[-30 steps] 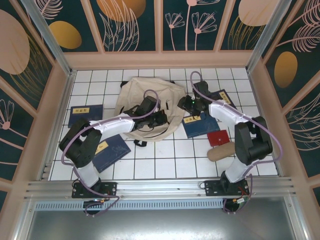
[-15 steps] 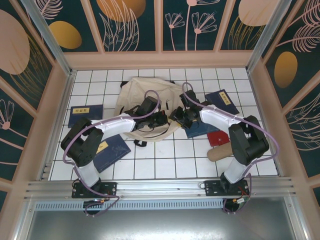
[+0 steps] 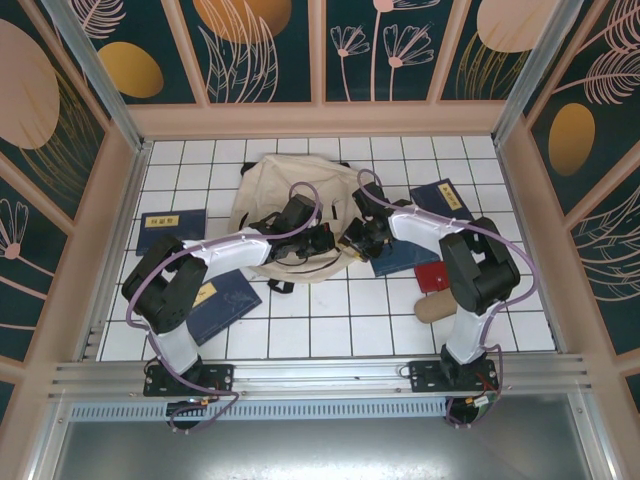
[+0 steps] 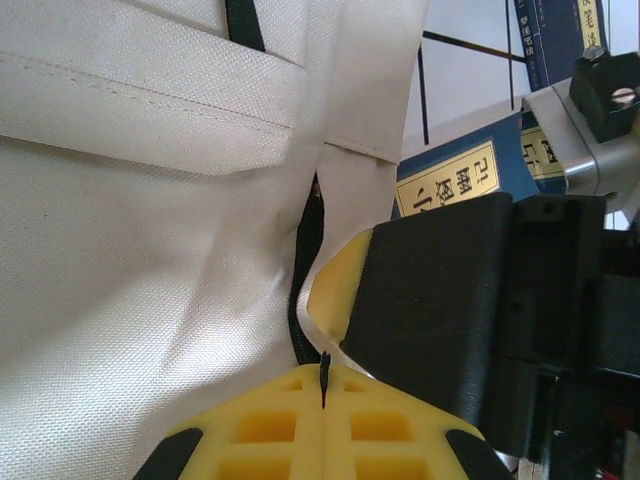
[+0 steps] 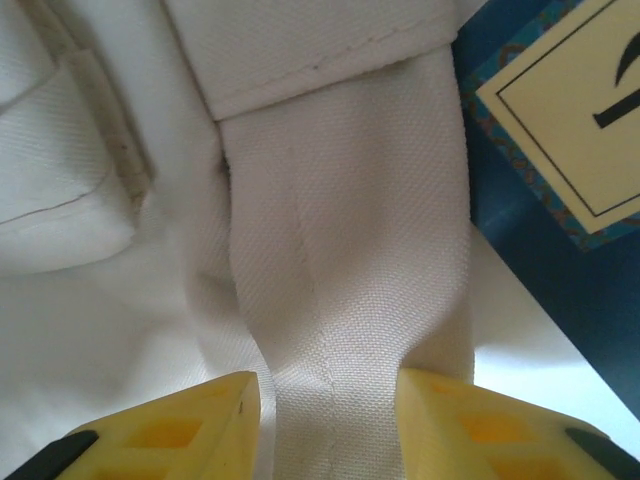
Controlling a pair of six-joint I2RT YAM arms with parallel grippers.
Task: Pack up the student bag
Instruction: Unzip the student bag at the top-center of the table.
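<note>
White-tiled desk (image 3: pixel 330 320), boxed in by dark teal panels with floral prints. The student bag (image 3: pixel 300 190) is laid flat at centre-back of the desk, with both arms reaching onto its right edge.

Labels: cream tags with dark characters are carried by the navy books; the characters cannot be read. One tagged book (image 4: pixel 450 180) is seen just beside the bag's edge, partly under the right arm. Others: far left (image 3: pixel 171 230), near left (image 3: pixel 225 303), back right (image 3: pixel 445 198). A red pouch (image 3: pixel 437 274) and a tan roll (image 3: pixel 441 303) are placed near right.

Bag contents cannot be told; no open mouth is shown.

Left gripper (image 4: pixel 323 385): jaws clenched, the dark zipper (image 4: pixel 305 260) running into the seam between the yellow pads.

Right gripper (image 5: pixel 325 400): jaws closing on a beige fabric band of the bag, which lies between the fingers.
</note>
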